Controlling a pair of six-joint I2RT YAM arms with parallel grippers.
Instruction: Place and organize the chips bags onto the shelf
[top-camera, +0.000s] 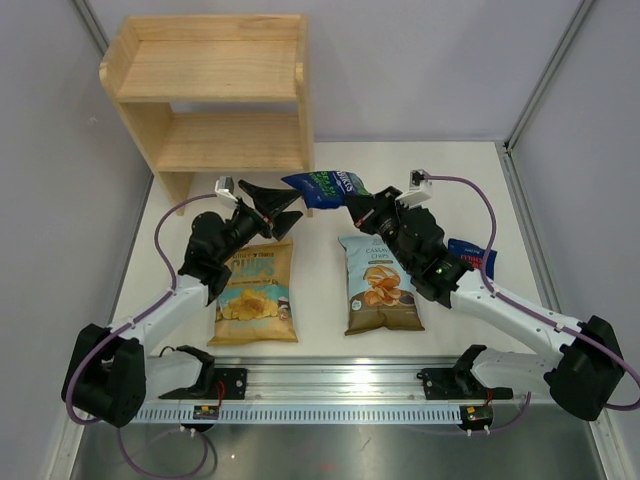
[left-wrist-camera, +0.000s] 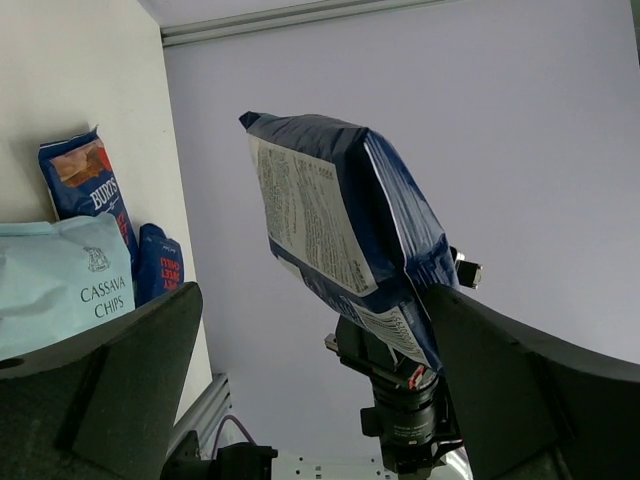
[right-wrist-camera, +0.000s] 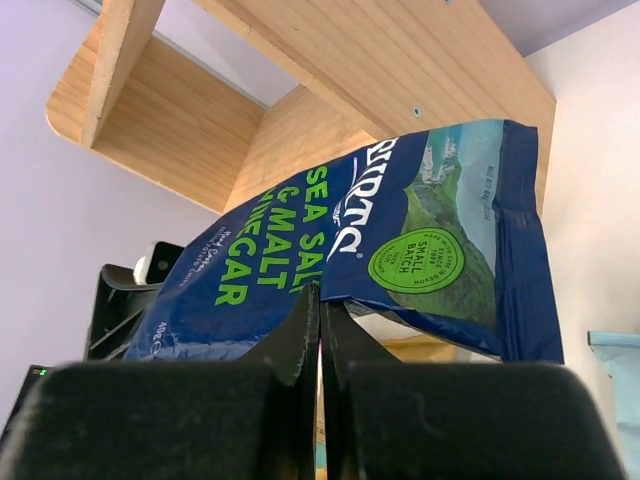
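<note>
My right gripper (top-camera: 352, 203) is shut on the bottom edge of a small dark-blue BURTS bag (top-camera: 323, 186) and holds it in the air in front of the wooden shelf (top-camera: 205, 85). The pinch shows in the right wrist view (right-wrist-camera: 320, 300), with the bag (right-wrist-camera: 400, 240) above it. My left gripper (top-camera: 298, 206) is open, its jaws spread just beside the bag's left end, not gripping it (left-wrist-camera: 340, 230). The yellow CHIPS bag (top-camera: 255, 292) and the Cassava Chips bag (top-camera: 378, 285) lie flat on the table. Two more BURTS bags lie at the right (left-wrist-camera: 85, 185), (left-wrist-camera: 160, 262).
The shelf's two tiers (right-wrist-camera: 190, 130) hold nothing that I can see. One blue bag (top-camera: 472, 254) lies partly under my right arm. A metal rail (top-camera: 330, 385) runs along the table's near edge. Grey walls close in the left and right sides.
</note>
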